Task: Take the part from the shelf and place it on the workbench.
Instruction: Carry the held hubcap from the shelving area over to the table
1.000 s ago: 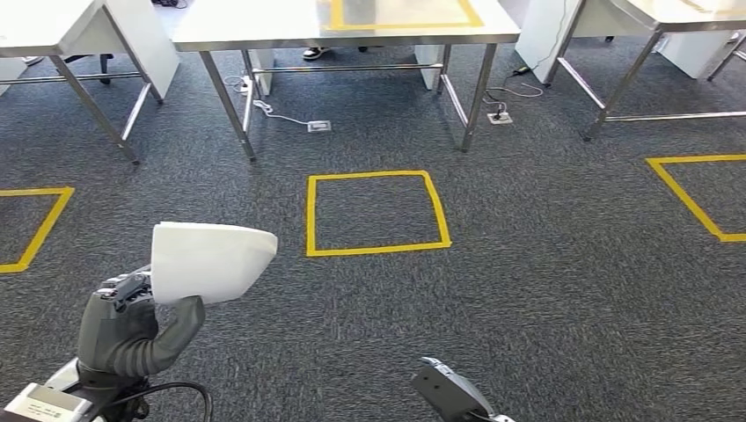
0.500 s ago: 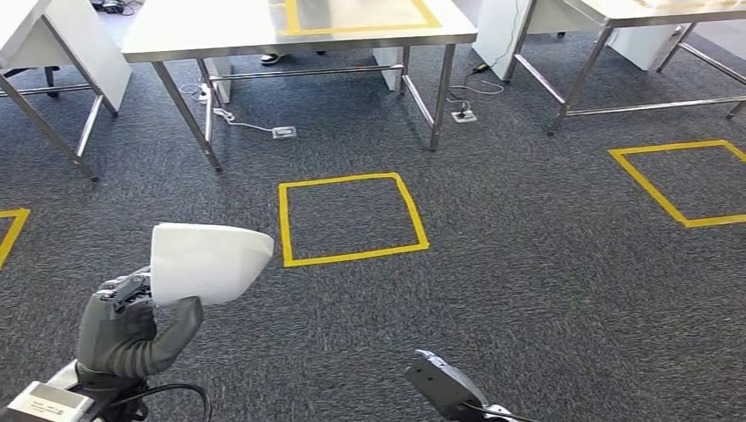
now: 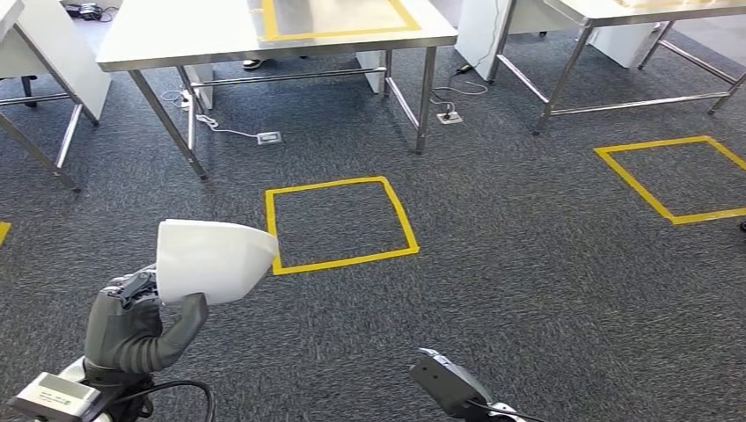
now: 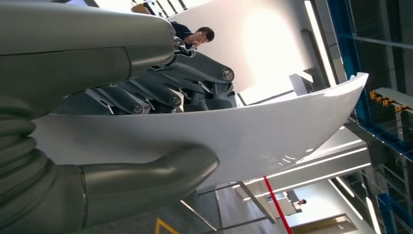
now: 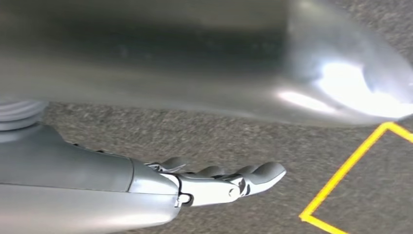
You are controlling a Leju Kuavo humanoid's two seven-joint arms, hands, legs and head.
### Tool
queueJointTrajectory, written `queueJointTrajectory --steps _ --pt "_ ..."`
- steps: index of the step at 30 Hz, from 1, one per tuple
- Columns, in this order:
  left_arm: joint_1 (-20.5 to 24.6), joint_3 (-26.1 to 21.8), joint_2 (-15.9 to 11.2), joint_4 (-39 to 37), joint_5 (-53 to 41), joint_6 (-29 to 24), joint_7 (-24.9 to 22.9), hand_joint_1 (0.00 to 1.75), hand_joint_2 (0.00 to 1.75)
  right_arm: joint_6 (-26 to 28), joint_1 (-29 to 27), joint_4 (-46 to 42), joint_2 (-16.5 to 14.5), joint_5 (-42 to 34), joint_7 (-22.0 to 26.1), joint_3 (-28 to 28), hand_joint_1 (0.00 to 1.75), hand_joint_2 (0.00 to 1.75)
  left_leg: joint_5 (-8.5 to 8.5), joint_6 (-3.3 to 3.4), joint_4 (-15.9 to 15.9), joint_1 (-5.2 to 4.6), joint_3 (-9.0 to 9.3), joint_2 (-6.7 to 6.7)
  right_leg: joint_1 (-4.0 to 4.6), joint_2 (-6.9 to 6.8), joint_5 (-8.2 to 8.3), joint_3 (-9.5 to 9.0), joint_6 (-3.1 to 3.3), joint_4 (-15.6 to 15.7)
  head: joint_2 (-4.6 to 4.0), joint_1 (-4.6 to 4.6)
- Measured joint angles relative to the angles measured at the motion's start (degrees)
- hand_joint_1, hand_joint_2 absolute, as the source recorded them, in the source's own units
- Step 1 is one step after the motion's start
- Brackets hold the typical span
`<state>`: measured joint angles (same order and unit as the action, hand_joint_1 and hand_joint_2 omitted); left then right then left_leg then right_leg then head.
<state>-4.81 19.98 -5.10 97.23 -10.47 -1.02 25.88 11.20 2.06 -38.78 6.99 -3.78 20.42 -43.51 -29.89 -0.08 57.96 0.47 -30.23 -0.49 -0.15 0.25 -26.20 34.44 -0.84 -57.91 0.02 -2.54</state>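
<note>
part point(image 3: 211, 260) smooth glossy white plastic; workbench point(image 3: 167, 31) brushed metal; carpet point(image 3: 528, 264) rough grey weave.

The robot's right hand point(image 5: 219, 183) reaches from the left edge of the frame toward the middle, low in the picture, its pale grey fingers point(image 5: 265, 173) stretched out straight and close together, holding nothing. Behind it lies dark grey speckled carpet point(image 5: 195, 141). A strip of yellow floor tape point(image 5: 341, 173) forms a corner at the lower right. A blurred, shiny silver rounded metal surface point(image 5: 195, 58) spans the upper part of the frame.
</note>
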Motion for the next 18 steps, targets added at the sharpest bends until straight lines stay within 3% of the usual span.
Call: queueJointTrajectory --steps 2,3,5,6,7,8,10,11,13,16,18 --pt "0.16 0.02 -0.01 -0.11 0.00 -0.01 0.00 1.75 1.75 0.08 -0.10 0.13 0.00 0.00 0.13 0.01 0.00 0.00 -1.38 -0.57 2.20 0.04 -0.61 0.10 -0.29 0.01 -0.16 -0.75 0.76 0.47 0.01 -0.13" --pt "0.22 0.03 -0.01 -0.21 0.00 0.00 0.00 1.75 1.75 0.08 -0.13 0.15 -0.01 0.00 0.16 0.01 0.00 0.00 -2.79 -0.75 5.11 0.11 -1.98 0.14 -0.36 -0.01 -0.31 -1.16 1.06 0.62 0.00 -0.19" --pt "0.25 0.05 -0.01 -0.52 0.00 -0.01 0.00 1.75 1.75 0.08 -0.18 0.29 -0.03 0.00 0.19 0.01 0.00 0.00 -5.84 -1.06 12.97 0.12 -6.41 0.15 -0.34 -0.01 -0.80 -1.65 1.42 0.59 -0.01 -0.26" --pt "0.22 0.06 -0.01 -0.72 0.01 -0.01 0.00 1.75 1.75 0.08 -0.23 0.40 -0.04 -0.01 0.19 0.01 0.00 0.00 -6.32 -1.16 15.80 0.14 -8.33 0.15 -0.33 0.02 -1.07 -1.86 1.47 0.52 -0.01 -0.26" --pt "0.21 0.07 -0.03 -0.87 0.01 -0.01 0.00 1.75 1.75 0.08 -0.29 0.51 -0.04 -0.02 0.19 0.01 0.00 0.00 -5.57 -1.20 16.60 0.14 -9.31 0.15 -0.32 0.07 -1.37 -2.13 1.43 0.45 -0.01 -0.26" --pt "0.21 0.07 -0.07 -0.98 0.02 -0.01 0.00 1.75 1.75 0.08 -0.32 0.58 -0.06 -0.04 0.19 0.01 0.00 0.00 -3.68 -1.16 15.12 0.15 -9.14 0.16 -0.33 0.16 -1.69 -2.48 1.34 0.36 -0.01 -0.26" --pt "0.25 0.07 -0.14 -1.09 0.02 0.00 0.00 1.75 1.75 0.15 -0.35 0.62 -0.14 -0.14 0.22 0.02 0.00 0.00 1.24 -0.91 7.75 0.15 -6.41 0.16 -0.31 0.31 -2.43 -3.31 0.98 0.22 -0.01 -0.26" --pt "0.29 0.07 -0.15 -1.11 -0.01 0.04 0.00 1.75 1.75 0.33 -0.33 0.65 -0.21 -0.29 0.28 0.03 0.00 0.00 2.72 -0.72 4.31 0.11 -5.03 0.15 -0.22 0.38 -2.78 -3.52 0.70 0.09 0.00 -0.27" --pt "0.46 0.11 -0.17 -1.11 -0.28 0.29 0.00 1.75 1.75 0.86 -0.39 0.74 -0.40 -0.69 0.48 0.13 0.00 0.00 3.28 -0.23 1.25 -0.03 -3.87 0.08 -0.03 0.44 -3.15 -3.54 0.07 0.03 -0.01 -0.19" --pt "1.30 0.39 -0.22 -0.92 -0.86 0.79 -0.02 1.75 1.75 1.48 -0.65 0.89 -0.79 -1.14 1.21 0.34 0.00 0.00 3.03 0.82 0.75 -0.02 -3.59 0.01 -0.03 0.38 -3.55 -3.66 -0.91 -0.02 -0.01 -0.09" --pt "2.02 0.71 -0.17 -0.69 -1.03 0.91 -0.02 1.75 1.75 1.74 -0.73 0.90 -0.98 -1.10 1.63 0.44 0.00 0.00 2.87 1.47 0.33 0.20 -2.97 0.15 -0.12 0.25 -5.25 -2.14 -1.54 -3.39 0.00 -0.07"
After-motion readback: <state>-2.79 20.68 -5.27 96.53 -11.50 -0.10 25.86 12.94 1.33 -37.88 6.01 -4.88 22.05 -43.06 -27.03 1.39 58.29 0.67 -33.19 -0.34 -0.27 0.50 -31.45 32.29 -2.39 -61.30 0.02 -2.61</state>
